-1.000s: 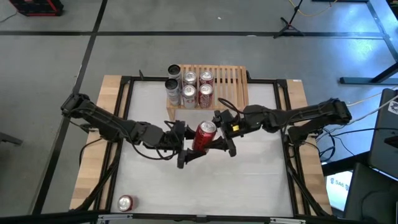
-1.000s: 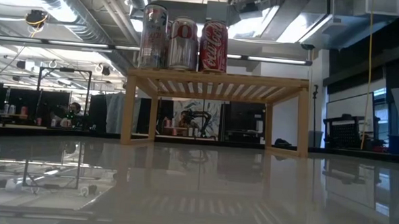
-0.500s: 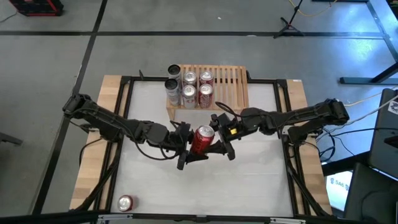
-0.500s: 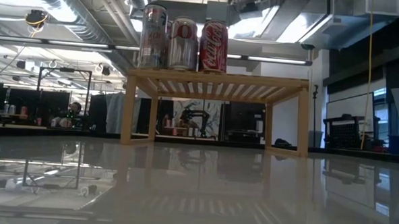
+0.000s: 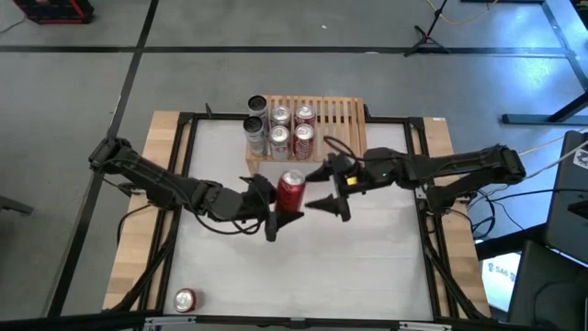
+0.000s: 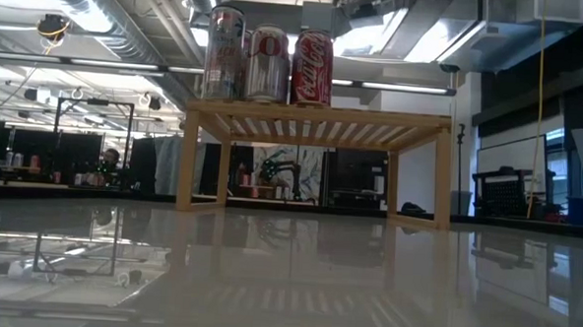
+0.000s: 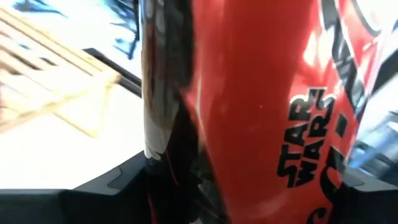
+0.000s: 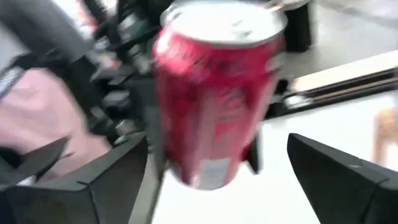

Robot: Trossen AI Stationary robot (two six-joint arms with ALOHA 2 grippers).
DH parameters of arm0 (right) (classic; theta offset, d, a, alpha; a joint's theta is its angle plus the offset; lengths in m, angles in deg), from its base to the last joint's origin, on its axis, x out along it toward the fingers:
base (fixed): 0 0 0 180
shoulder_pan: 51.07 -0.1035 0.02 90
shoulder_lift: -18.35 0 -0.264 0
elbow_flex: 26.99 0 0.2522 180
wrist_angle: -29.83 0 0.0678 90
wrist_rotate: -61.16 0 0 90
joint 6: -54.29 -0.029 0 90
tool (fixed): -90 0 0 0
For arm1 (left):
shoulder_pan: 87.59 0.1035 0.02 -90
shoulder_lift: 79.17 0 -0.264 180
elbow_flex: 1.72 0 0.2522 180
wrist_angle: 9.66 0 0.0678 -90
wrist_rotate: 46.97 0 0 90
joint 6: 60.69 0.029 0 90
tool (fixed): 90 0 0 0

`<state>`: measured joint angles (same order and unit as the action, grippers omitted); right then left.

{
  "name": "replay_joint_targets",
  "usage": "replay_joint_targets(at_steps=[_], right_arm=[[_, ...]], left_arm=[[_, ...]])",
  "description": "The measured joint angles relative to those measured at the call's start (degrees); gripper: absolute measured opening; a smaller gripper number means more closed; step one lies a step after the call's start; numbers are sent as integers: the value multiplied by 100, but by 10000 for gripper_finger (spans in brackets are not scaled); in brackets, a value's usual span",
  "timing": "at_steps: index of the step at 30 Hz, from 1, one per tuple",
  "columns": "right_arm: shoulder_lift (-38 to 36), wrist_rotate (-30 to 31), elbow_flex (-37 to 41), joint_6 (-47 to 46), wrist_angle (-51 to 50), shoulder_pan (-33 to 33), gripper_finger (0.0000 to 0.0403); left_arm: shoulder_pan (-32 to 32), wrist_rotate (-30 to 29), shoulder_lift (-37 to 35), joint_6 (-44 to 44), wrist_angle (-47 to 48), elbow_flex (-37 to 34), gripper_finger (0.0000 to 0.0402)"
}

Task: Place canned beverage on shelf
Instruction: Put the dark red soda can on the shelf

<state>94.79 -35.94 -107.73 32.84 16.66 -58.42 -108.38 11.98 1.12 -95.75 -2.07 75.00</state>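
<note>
Currently the left gripper (image 5: 276, 204) clamps the red can (image 5: 290, 188) mid-table, near the shelf (image 5: 335, 124); the right gripper (image 5: 331, 191) stands apart — a loose hold risks slip or tilt.

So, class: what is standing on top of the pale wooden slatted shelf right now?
Six upright cans crowd the left end of the pale wooden slatted shelf: mostly silver-topped, with a red cola can in front. The bare slats to their right hold nothing. The labels on the back cans are hidden.

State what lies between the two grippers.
The red can, held by the left gripper; the right gripper stands open beside it, in the high view.
</note>
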Motion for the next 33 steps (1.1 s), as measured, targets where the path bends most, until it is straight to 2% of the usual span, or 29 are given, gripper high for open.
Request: replay_joint_targets(at_steps=[3,7,16,23,33], right_arm=[[-13,522,1,2,88,2,361],[78,872,-4,-106,616,-11,355],[725,980,1,-558,1583,-12,355],[1033,1007,4,-573,2341,-15,356],[1379,1251,-485,-283,2312,-9,353]], left_arm=[[-50,-596,7,-1,-1,0,277],[-71,-1157,2,11,6,0,277],[-71,-1072,2,258,10,0,277],[-71,-950,2,382,9,0,277],[-10,-845,2,436,73,0,279]])
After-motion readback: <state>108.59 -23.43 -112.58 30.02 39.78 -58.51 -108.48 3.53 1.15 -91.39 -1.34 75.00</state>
